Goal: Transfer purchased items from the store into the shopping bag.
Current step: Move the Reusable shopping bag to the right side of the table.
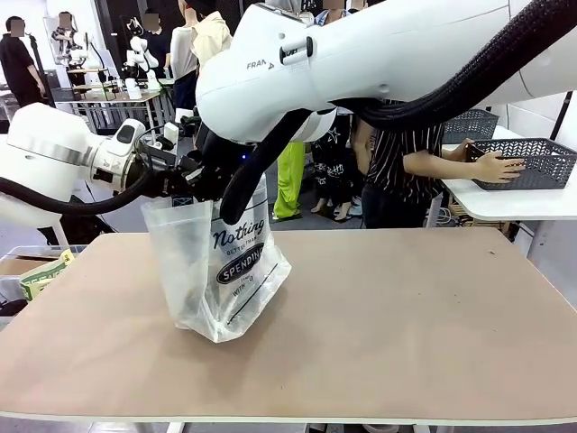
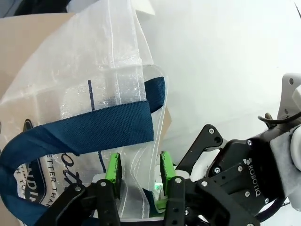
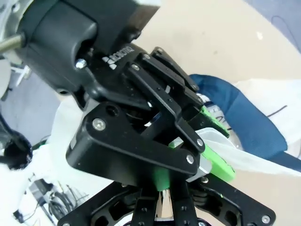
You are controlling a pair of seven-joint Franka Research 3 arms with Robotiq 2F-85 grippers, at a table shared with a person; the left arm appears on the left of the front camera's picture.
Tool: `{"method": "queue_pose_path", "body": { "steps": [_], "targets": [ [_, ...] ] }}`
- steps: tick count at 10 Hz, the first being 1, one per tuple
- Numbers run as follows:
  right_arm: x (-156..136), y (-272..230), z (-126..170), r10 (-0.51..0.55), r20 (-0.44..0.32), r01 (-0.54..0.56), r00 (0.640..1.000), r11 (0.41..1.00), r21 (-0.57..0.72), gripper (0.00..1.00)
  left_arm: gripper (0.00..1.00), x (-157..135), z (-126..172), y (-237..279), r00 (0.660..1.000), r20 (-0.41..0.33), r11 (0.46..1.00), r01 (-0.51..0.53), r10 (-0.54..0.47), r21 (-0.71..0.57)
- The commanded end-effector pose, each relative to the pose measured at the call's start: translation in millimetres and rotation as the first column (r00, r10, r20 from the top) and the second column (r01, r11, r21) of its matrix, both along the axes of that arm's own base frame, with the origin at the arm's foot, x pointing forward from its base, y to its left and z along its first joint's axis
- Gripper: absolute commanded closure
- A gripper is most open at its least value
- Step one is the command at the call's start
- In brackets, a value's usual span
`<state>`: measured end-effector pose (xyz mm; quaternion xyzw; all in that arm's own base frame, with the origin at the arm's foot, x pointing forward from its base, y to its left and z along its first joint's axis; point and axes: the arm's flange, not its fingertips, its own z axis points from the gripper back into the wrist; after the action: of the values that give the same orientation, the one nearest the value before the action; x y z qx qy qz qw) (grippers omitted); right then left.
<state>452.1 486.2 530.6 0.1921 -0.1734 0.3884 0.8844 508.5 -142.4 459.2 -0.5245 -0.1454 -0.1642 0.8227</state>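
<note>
Thin plastic, woven strap, matt tabletop

I see the shopping bag (image 1: 216,271) as thin, translucent, crinkled plastic film with a light sheen; its navy handle (image 2: 84,129) looks like coarse woven cloth. The table (image 1: 406,307) is matt, smooth tan board. At far right, the store (image 1: 532,162) is dull grey lattice plastic. Both arms wear glossy white shells; the left gripper (image 2: 138,172) is matt black with smooth green pads (image 2: 114,172).

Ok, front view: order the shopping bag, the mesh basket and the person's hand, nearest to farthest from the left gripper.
From the left gripper:
1. Shopping bag, directly at it, table's left.
2. Person's hand, far right, resting on the basket.
3. Mesh basket, far right side table; hand and basket touch, so nearly tied.
</note>
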Motion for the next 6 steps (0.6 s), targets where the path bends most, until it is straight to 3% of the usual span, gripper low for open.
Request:
{"method": "queue_pose_path", "body": {
  "steps": [1, 3, 6],
  "targets": [
    [12, 1, 14, 0.011, 0.035, -0.015, 0.999, 0.993, 0.114, 1.0, 0.55, -8, -4, -20, 0.993, -0.005, 0.993, 0.121, -0.121, -0.006],
    [13, 2, 12, -0.011, 0.027, 0.008, 1.0, 0.994, 0.106, 1.0, 0.55, -8, -4, -20, 0.99, -0.012, 0.99, 0.138, -0.138, -0.008],
    [10, 10, 12, -0.004, 0.036, 0.0, 0.999, 0.995, 0.098, 1.0, 0.55, -10, -5, -30, 0.996, 0.014, 0.992, 0.088, -0.089, 0.094]
  ]
}}
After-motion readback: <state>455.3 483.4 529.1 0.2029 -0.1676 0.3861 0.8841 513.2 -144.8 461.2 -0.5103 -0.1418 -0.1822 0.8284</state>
